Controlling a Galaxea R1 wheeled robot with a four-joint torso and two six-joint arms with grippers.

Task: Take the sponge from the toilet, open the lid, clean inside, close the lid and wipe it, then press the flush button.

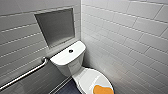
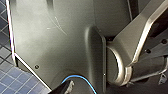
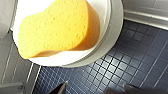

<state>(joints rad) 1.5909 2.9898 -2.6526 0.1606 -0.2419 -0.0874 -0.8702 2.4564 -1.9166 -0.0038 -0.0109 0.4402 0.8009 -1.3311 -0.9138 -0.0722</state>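
Nearest, the dark blue tiled floor (image 3: pixel 120 67) is seen below the right wrist camera. Whether the right pincer (image 3: pixel 93 90) is open or closed cannot be told, and the same must be said of the left pincer (image 2: pixel 65 88), which is seen against the robot's own dark body. Nothing is seen to be gripped.

Just beyond, the orange sponge (image 1: pixel 103 89) is found lying flat on the front part of the closed lid (image 1: pixel 87 76), close to its front rim, with the right wrist camera almost above it. The pick-up is judged not yet done, and the lid is still shut.

Further back, the tank of the toilet (image 1: pixel 66 58) is set into the corner, and the flush button (image 1: pixel 71 51) is seen in the middle of its top. Behind it a recessed niche (image 1: pixel 56 26) is cut into the grey wall, and a metal grab bar (image 1: pixel 25 73) is fixed lower on that wall.

Trouble is most likely at the grasp. The lid is glossy and the sponge sits near its edge, so an off-centre descent could slide the sponge off onto the floor. The sponge is soft, so a shallow pinch might let it slip free. The white tiled wall (image 1: pixel 130 37) stands close beside the bowl, so the arm could be crowded against it.
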